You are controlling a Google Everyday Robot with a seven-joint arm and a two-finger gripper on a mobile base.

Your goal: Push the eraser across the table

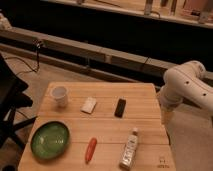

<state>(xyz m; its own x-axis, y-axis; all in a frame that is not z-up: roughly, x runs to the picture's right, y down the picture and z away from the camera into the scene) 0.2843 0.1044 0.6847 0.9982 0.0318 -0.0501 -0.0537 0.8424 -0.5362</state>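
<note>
The push is not yet begun; this looks like the approach step. The small flat black rectangular eraser [120, 107] lies on the pale wooden plank worktop [145, 134], right of centre, near a flat white rectangular piece [89, 104] on its left and touching nothing. The white robot arm [187, 84] bends in from the right. Its end effector [167, 114] hangs just off the worktop's right edge, spread and pinching nothing. Next, I judge, it must come over the worktop, sink to surface level beside the eraser, and shove it along a lane that misses the white piece and the clear plastic bottle [129, 149].
</note>
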